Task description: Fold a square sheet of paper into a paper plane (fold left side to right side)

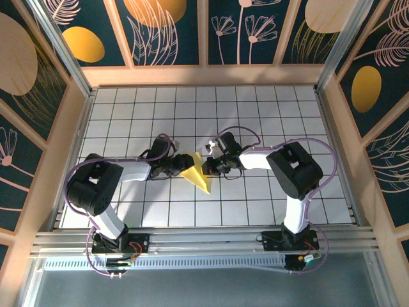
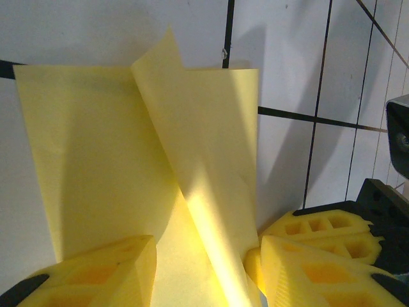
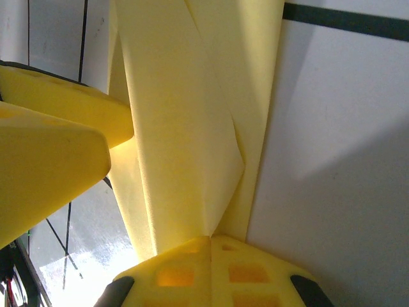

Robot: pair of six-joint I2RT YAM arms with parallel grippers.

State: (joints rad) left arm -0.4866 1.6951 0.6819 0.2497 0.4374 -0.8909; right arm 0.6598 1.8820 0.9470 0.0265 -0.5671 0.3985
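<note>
At the near edge, an aluminium rail [image 1: 204, 238] carries both bases. From there the left arm [image 1: 102, 187] and the right arm [image 1: 295, 167] lean inward over the white gridded table [image 1: 255, 115], with purple cables [image 1: 324, 167] looping off each elbow.

The two claws meet head-on at the table's middle, with the sheet of paper [image 1: 197, 174] between them. It lies on the tiles, pale yellow and partly folded, and its pointed end faces the near edge. The left gripper [image 1: 181, 169] has its jaws apart. In the left wrist view its yellow fingers [image 2: 102, 272] sit on either side of the sheet, which runs between them with one part standing up off the tiles. The right gripper [image 1: 206, 167] has its jaws pressed together. In the right wrist view its fingers [image 3: 185, 276] pinch the paper where the raised fold narrows into them. Each claw crowds the other, so the paper has little free space on either side.

Beyond the claws, several rows of bare tiles lead to a wooden ledge [image 1: 204, 75]. Dark painted wall panels [image 1: 172, 32] rise behind it. Metal posts [image 1: 61, 48] and angled side walls close in the left and right edges.
</note>
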